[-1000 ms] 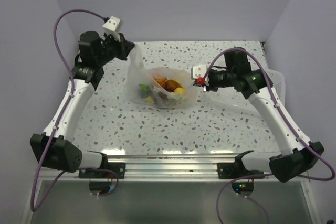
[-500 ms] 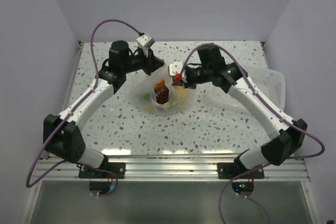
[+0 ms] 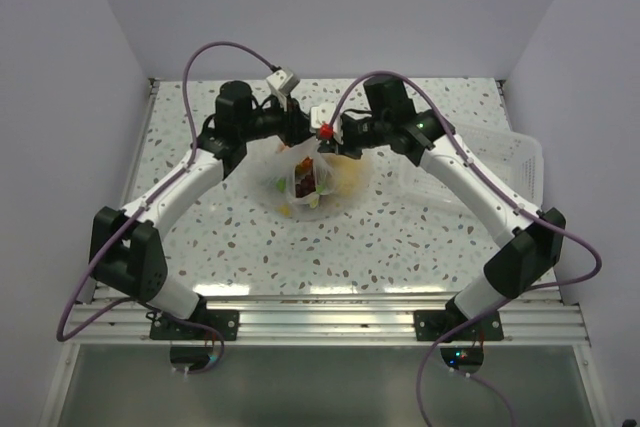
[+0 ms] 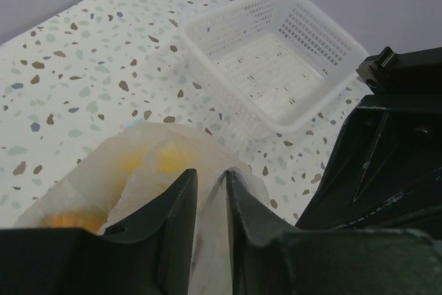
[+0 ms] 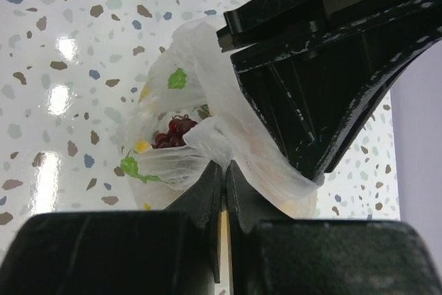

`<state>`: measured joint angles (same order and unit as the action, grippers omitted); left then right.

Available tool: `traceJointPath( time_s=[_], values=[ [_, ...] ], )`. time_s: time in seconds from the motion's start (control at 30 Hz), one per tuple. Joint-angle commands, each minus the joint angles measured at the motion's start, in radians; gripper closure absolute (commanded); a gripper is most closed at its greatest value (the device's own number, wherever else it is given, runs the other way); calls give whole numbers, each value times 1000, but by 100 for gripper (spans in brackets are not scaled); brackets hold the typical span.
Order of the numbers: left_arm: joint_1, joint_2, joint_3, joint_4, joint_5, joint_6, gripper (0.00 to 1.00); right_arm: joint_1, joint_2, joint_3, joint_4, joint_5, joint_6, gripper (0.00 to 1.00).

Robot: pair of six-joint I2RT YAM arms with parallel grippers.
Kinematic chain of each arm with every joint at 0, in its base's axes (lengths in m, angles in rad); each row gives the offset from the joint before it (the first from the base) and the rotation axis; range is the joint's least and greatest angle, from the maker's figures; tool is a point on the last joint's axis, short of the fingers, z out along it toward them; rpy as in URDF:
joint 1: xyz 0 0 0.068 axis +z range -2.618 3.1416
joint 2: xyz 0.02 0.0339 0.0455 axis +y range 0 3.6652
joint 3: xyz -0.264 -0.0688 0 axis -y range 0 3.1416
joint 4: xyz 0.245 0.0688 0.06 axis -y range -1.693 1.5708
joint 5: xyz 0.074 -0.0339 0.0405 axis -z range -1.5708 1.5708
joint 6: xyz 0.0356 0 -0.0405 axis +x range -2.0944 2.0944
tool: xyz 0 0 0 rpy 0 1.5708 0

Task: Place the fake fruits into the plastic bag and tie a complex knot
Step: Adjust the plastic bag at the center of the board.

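Note:
The clear plastic bag (image 3: 318,187) sits mid-table with the fake fruits (image 3: 312,175) inside: dark red grapes (image 5: 171,132), yellow and orange pieces, green leaves. My left gripper (image 3: 300,132) is slightly open at the bag's left edge; film runs between its fingers (image 4: 209,183). My right gripper (image 3: 328,139) is shut on the bag's right edge, pinching film at its tips (image 5: 223,165). The two grippers meet close together just above the bag's mouth. No knot shows.
A white slotted basket (image 3: 520,162) stands at the table's right edge; it also shows in the left wrist view (image 4: 276,67). The left gripper's black body (image 5: 324,67) fills the upper right of the right wrist view. Speckled tabletop (image 3: 400,237) lies around the bag.
Both grippers have swung inward from the bag's two sides and now meet over it, drawing the bag's edges together. The bag has bunched narrower and taller.

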<state>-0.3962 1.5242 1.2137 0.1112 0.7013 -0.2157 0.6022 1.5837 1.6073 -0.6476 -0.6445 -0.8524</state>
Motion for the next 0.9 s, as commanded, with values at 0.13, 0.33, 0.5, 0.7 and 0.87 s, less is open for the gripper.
traceJointPath(
  time_s=[0.13,0.33,0.5,0.7,0.87],
  values=[
    [54,-67,75,-64,-45,85,51,7,-86,-70,2,-1,23,100],
    [123,-166,78,-205,-8,238,28,7,-128,-124,-7,-3,36,100],
    [126,-278,32,-310,26,402,17,5,-133,-115,-23,11,49,100],
    [152,-366,10,-378,-17,555,5,-39,-113,-49,-67,-3,91,100],
    [175,-374,61,-395,4,561,4,-102,-117,-14,-78,-44,134,100]
  ],
)
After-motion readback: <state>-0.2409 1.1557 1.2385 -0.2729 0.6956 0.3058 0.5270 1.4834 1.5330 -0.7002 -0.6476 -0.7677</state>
